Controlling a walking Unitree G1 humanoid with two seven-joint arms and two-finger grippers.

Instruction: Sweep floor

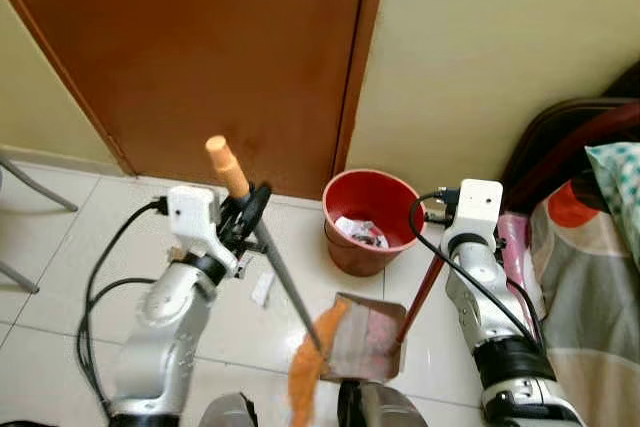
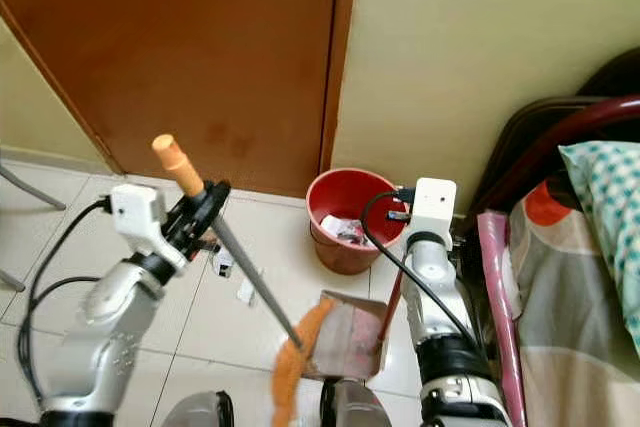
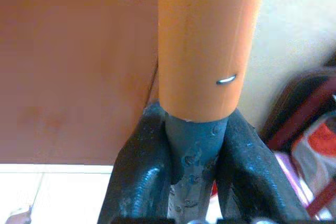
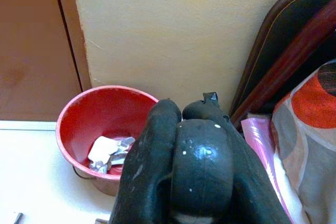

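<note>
Orange bristles of the broom [image 1: 305, 372] lie closest to the robot, pressed against the open mouth of the metal dustpan [image 1: 365, 339] on the pale tiled floor [image 1: 60, 247]. The broom's grey shaft slants up to the left gripper [image 1: 250, 212], whose fingers are clamped around it just below the orange handle cap; the left wrist view confirms this grip, with both black pads hugging the grey shaft. The right gripper [image 4: 184, 156] holds the dustpan's red pole near its top, fingers closed tight around its dark end as the right wrist view shows. Judging by this, sweeping is well along: the collecting stroke into the pan looks nearly finished, and tipping the pan into the red bucket [image 1: 367, 219] just beyond it is left. A few white scraps [image 1: 262, 289] remain on the tiles beside the broom shaft, so another pass seems needed. The right wrist view shows crumpled paper already lying in the bucket. Farther back stand the brown door [image 1: 220, 47] and the cream wall [image 1: 500, 37], with a bed [image 1: 590, 247] at the right.
</note>
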